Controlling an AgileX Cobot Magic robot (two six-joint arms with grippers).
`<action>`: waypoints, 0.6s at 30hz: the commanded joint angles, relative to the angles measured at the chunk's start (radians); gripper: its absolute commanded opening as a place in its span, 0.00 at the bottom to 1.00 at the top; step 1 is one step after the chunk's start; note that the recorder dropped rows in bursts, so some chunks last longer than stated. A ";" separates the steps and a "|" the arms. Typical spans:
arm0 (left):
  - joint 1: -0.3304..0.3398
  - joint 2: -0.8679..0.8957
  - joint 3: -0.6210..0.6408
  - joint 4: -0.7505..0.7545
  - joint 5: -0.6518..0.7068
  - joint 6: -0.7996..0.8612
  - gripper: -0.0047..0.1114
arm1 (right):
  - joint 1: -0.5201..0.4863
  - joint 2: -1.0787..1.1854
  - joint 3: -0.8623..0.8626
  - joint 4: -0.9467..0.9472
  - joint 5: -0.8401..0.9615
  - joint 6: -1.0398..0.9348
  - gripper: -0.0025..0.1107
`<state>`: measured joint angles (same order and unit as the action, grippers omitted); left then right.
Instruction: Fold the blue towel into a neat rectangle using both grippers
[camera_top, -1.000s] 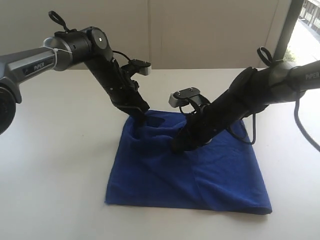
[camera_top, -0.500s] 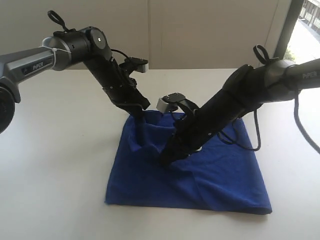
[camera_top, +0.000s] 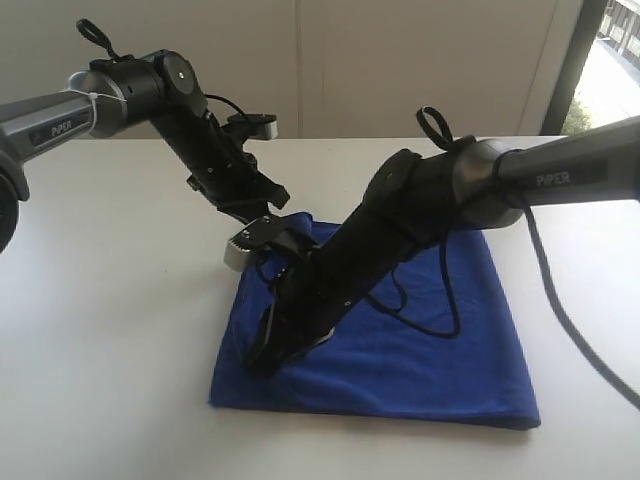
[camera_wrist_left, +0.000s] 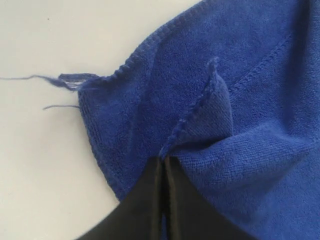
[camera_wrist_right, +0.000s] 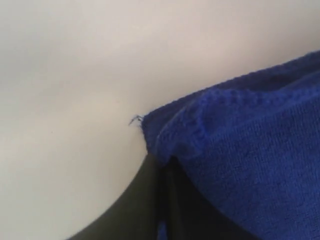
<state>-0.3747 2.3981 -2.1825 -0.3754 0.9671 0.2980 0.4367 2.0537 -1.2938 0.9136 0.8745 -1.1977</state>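
white table (camera_top: 100, 330), blue towel (camera_top: 450, 340), near hem crosswise, left fingers (camera_wrist_left: 142, 205) and right fingers (camera_wrist_right: 140, 200) clamped on its edges

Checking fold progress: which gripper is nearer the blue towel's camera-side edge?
Right. The right gripper pinches the blue towel close to that edge; the left gripper pinches its far edge.

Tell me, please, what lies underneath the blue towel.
The white table shows around the blue towel, which rests on it. Anything beneath the cloth is covered, and the right arm hides part of the towel's top.
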 joint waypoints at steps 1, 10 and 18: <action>0.004 -0.001 -0.005 -0.005 0.012 -0.015 0.04 | 0.026 -0.005 0.004 0.002 -0.007 -0.031 0.02; 0.025 -0.001 -0.005 0.014 0.030 -0.015 0.04 | 0.032 0.033 0.004 -0.004 -0.012 -0.033 0.07; 0.025 0.026 -0.005 0.048 0.036 -0.015 0.04 | 0.032 0.025 0.004 0.014 0.047 -0.038 0.44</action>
<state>-0.3507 2.4155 -2.1825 -0.3236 0.9864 0.2896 0.4681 2.0900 -1.2938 0.9175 0.8983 -1.2214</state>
